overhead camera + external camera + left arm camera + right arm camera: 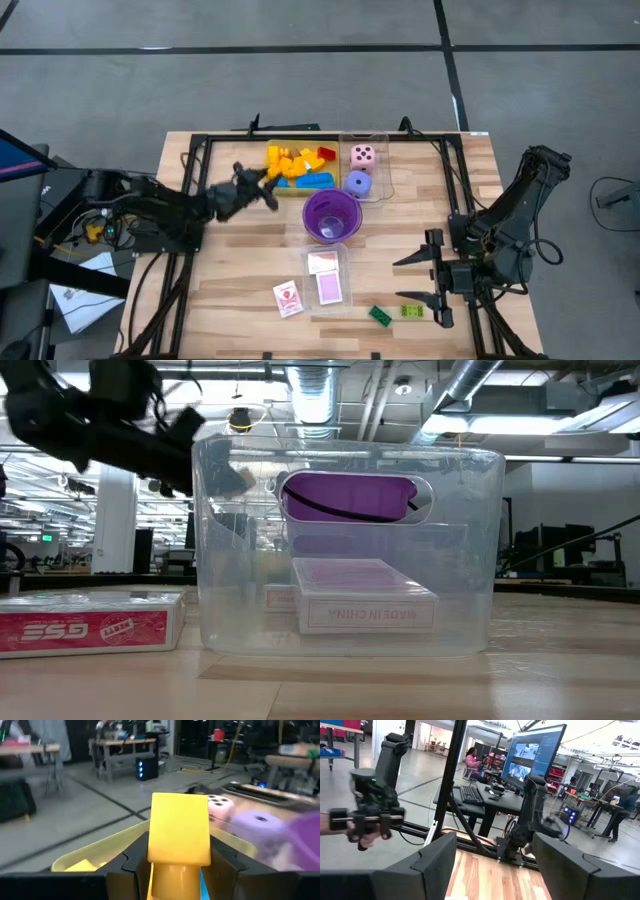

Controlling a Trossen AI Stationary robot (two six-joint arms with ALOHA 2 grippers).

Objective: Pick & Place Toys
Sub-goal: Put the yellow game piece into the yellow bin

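Bricks [296,166] in tray [290,190] at surface [240,300] rear; two dice [360,168] right of it. Cup [331,217] in front. Card box [329,288] in clear tray [330,308], cards [287,298] left, two bricks [396,313] right.

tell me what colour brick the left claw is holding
Yellow brick, clearest in the left wrist view.

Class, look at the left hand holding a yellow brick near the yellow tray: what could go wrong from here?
1. The left hand grips the yellow brick only at its lower part, so it might tip or slip out.
2. The yellow tray already looks crowded, so a dropped brick may bounce out.
3. The purple cup stands close beside the tray; the arm might knock it.
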